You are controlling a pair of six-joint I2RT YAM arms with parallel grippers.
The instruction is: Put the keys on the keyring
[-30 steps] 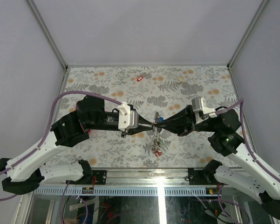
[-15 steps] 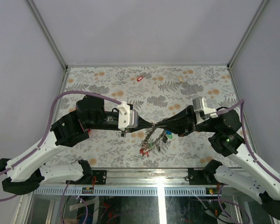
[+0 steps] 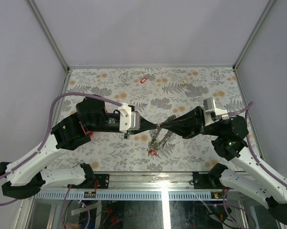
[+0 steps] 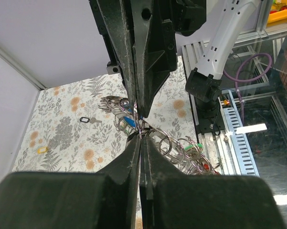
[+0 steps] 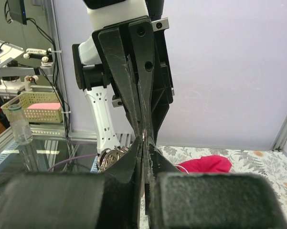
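My left pincer is pressing its fingers fully together, nose to nose with my right pincer, which is clamped just as tight. The two are meeting tip against tip above the middle of the table. In the left wrist view a thin loop of wire is sitting right at that meeting point, so I am judging that both pincers are pinching the keyring at almost the same spot. The rest of the ring is hanging below and toward me, its threaded keys dangling in a bunch that is trailing slightly to my left.

What I am weighing is the direction of the loose keys. A red-tagged key and a cream-tagged key are lying near the far edge of the table, well apart from both pincers and straight beyond the ring. The red one is lying a little to my left of the meeting point, with its long axis running roughly side to side, so my left arm is sitting nearer it. The cream one is lying to my right, nearer my right arm, and it is too small for me to tell its heading.
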